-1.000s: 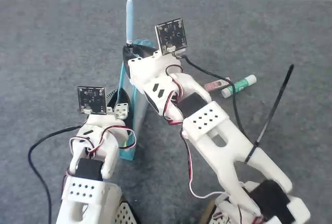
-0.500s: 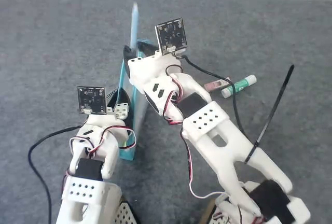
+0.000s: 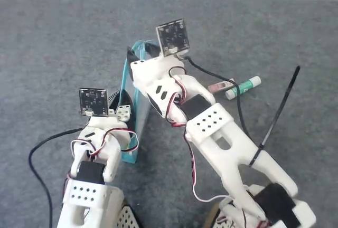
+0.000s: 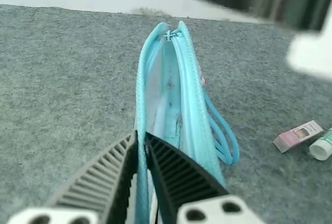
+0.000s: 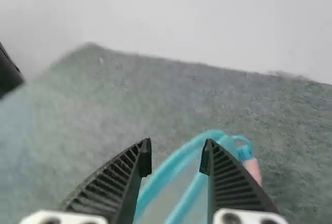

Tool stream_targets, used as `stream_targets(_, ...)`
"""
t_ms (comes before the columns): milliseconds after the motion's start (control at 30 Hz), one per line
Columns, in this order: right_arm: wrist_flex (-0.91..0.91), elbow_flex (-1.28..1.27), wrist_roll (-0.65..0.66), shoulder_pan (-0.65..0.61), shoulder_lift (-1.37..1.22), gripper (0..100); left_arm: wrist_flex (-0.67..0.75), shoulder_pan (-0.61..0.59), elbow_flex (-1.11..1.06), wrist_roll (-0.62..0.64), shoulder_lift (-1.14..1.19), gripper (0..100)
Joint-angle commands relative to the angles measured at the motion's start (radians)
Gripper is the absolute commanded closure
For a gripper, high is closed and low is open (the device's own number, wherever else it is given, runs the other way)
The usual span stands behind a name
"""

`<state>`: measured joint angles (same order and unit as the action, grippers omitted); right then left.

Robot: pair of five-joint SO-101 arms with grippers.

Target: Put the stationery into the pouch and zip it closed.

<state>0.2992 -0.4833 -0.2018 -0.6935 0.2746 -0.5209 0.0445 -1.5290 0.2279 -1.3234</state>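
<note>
A light-blue pouch (image 3: 138, 113) stands on edge on the grey carpet with its zip open. My left gripper (image 4: 140, 150) is shut on the pouch's near rim (image 4: 141, 130) and holds it upright. A pale blue pen (image 4: 161, 116) shows inside the pouch. My right gripper (image 5: 175, 157) hovers open just above the pouch's far end (image 5: 182, 180), nothing between its fingers; in the high view it sits at the pouch's top (image 3: 136, 55). A pink eraser (image 3: 219, 86) and a green-capped glue stick (image 3: 243, 87) lie on the carpet to the right of the right arm.
A black cable (image 3: 211, 75) runs from the right wrist past the eraser. A black strip (image 3: 281, 106) sticks up at the right. Open carpet lies left of the pouch and beyond it, up to the pale wall.
The light-blue pen that stood up out of the right gripper above the pouch has dropped down out of sight into the pouch. Both arms kept their places.
</note>
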Motion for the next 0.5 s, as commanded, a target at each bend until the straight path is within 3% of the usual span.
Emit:
stream_targets(0,0.257,0.155,0.164,0.091,0.09,84.7,0.035,0.011,-0.042,-0.012,0.003,99)
stream_targets(200,0.665,0.299,0.207,0.364,0.189,84.6,0.037,0.011,-0.042,-0.012,0.003,99)
stream_targets(467,0.803,0.244,0.199,0.513,0.117,84.6,0.034,0.009,-0.042,-0.012,0.003,99)
